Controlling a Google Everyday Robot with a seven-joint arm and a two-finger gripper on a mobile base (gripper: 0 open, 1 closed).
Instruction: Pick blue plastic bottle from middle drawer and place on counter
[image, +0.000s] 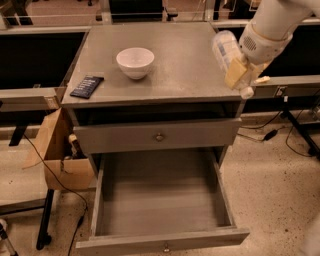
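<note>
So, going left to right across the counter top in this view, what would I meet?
A dark flat object → white bowl → blue plastic bottle, gripped by the claw above the counter's right edge.
</note>
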